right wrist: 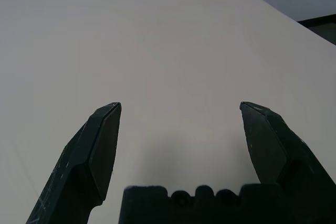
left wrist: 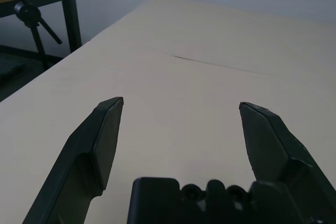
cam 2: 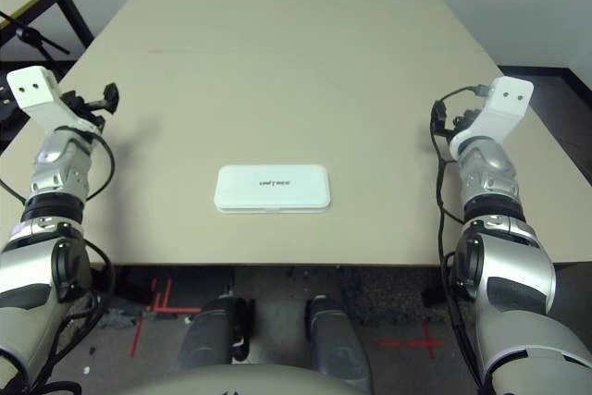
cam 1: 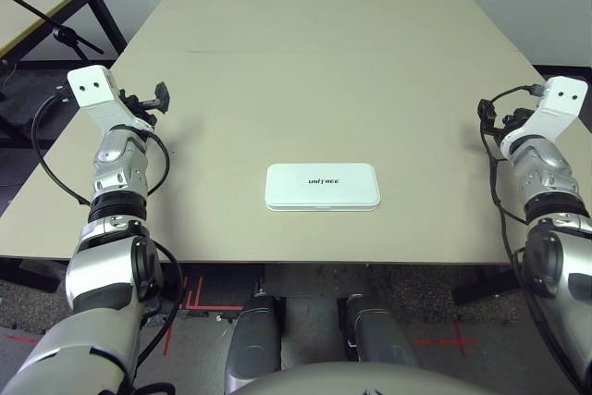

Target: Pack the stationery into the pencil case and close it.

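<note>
Left gripper (left wrist: 181,106), right gripper (right wrist: 180,108): jaws spread wide, empty; arms raised apart, pointing forward.

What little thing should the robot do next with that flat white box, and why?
Probably nothing more than rest. The flat white hard rectangular pencil case lies shut on the beige wooden table, with no loose stationery showing. The left gripper and right gripper are open, empty, out at the table's sides.

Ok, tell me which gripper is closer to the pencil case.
Left, slightly. The left gripper hangs open over the table's left side, the right gripper open near the right edge, both beyond the closed pencil case.
</note>
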### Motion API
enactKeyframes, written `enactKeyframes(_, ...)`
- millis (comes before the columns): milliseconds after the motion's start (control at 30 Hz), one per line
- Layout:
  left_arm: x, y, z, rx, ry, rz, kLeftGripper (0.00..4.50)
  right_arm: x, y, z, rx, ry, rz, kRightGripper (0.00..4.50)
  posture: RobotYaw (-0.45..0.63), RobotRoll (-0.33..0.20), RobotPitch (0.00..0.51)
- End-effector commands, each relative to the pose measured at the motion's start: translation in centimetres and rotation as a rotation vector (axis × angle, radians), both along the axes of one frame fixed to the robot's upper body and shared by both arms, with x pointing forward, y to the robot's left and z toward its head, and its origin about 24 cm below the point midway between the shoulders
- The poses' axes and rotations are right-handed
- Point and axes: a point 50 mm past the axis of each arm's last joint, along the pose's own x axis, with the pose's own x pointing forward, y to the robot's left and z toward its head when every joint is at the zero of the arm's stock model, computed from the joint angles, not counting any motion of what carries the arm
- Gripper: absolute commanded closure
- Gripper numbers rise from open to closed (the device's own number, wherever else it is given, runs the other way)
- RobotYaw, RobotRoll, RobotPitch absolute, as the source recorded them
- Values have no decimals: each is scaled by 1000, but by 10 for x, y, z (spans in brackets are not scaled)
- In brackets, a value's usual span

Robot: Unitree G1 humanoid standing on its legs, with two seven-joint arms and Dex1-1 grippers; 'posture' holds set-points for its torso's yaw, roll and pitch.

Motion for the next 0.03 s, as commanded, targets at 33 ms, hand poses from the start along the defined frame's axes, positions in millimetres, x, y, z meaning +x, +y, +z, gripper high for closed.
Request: enactKeyframes(33,-1,-7,-9,19,26,-30,41,-2,-4,0,-22,4,-5,0,-66,0,89)
